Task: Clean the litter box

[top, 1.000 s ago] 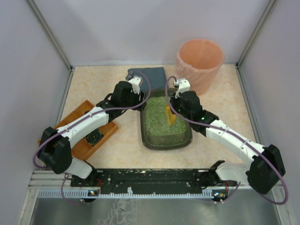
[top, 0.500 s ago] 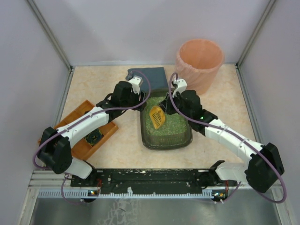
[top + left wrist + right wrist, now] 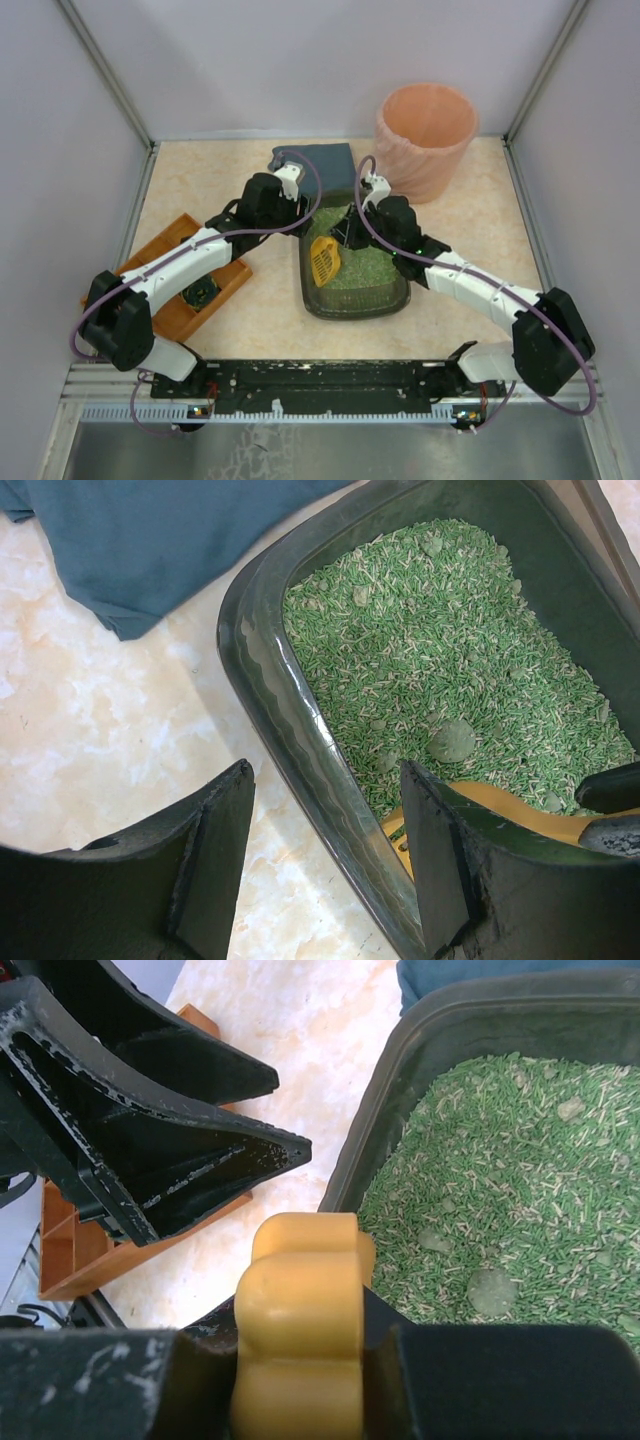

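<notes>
Two holds matter here: the right gripper point(image 3: 300, 1380) is clamped tight on the yellow scoop point(image 3: 323, 260), and the left gripper point(image 3: 325, 785) straddles the left rim of the mid-table litter box point(image 3: 355, 312), jaws half open and holding nothing. I'd slide the scoop low under the clump point(image 3: 452, 740), lift it level, then carry it to the peach bin point(image 3: 425, 125) beyond.

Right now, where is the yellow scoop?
In the top view, the yellow scoop is inside the litter box by its left rim, held by the right gripper.
</notes>
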Robot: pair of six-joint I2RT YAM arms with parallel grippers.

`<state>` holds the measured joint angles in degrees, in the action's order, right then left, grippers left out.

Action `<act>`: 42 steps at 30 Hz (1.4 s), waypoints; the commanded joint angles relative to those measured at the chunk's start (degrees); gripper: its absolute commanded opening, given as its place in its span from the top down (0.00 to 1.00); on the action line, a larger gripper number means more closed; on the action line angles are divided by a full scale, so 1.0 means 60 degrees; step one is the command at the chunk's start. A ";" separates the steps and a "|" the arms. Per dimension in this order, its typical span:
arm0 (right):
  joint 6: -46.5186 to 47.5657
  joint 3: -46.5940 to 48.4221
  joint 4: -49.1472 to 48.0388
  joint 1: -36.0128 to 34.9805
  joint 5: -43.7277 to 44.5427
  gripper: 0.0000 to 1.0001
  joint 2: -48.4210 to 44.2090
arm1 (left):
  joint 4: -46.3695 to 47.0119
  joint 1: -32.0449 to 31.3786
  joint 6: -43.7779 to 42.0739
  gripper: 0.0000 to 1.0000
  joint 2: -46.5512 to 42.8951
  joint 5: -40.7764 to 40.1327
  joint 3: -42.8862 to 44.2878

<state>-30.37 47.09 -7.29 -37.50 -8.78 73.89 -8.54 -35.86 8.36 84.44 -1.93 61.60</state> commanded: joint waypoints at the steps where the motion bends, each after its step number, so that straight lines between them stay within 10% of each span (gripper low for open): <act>1: -0.0494 -0.0117 -0.0887 -0.0263 -0.0283 1.00 0.0127 | 0.0208 -0.0001 0.0028 0.34 -0.0102 0.0088 0.0104; 28: 0.3871 0.2377 0.3731 -0.1939 0.6854 1.00 0.1143 | 0.0237 -0.0001 0.0017 0.34 -0.0173 0.0011 0.0074; 42: 0.3239 0.2432 0.2941 -0.0547 0.4326 1.00 -0.0926 | 0.0227 -0.0002 0.0013 0.34 -0.0148 0.0078 0.0087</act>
<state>-8.40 60.47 13.26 -43.92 22.90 73.82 -8.51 -35.86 8.36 84.44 -1.96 61.60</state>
